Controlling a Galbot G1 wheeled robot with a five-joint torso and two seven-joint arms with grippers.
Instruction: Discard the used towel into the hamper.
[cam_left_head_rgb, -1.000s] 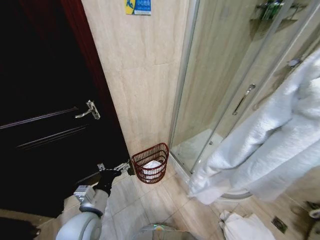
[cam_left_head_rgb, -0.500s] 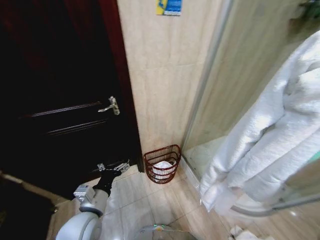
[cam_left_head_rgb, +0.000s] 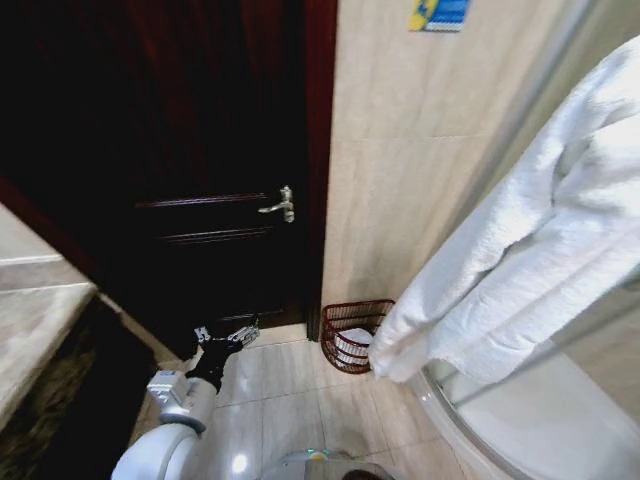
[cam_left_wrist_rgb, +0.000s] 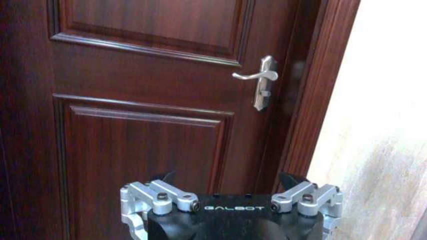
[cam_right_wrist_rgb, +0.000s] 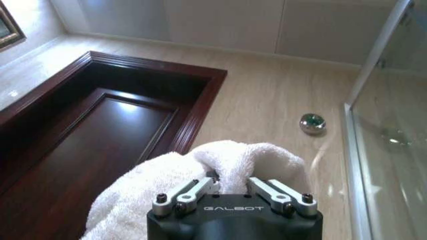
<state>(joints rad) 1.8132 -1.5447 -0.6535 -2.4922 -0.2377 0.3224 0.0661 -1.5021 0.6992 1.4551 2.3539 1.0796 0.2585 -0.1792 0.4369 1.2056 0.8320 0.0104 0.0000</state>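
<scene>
The right claw is gripping a white towel, its jaws closed into the bunched terry cloth, and is holding it raised. In the head view that towel is hanging in a long drape well above the hamper, with its lowest fold just beside the hamper's rim on the shower side. The left claw is idling low, on the door side of the hamper and near it, its jaws standing apart with nothing between them.

The hamper is sitting on the floor tiles at the foot of the beige wall, right beside the dark wooden door. Something white is already lying inside it.

Judging by this, the pickup is done and the drop is not: the towel is not yet over the hamper's mouth and not yet released.

Counted: one hamper, one held towel, two claws, one door with one lever handle.
</scene>
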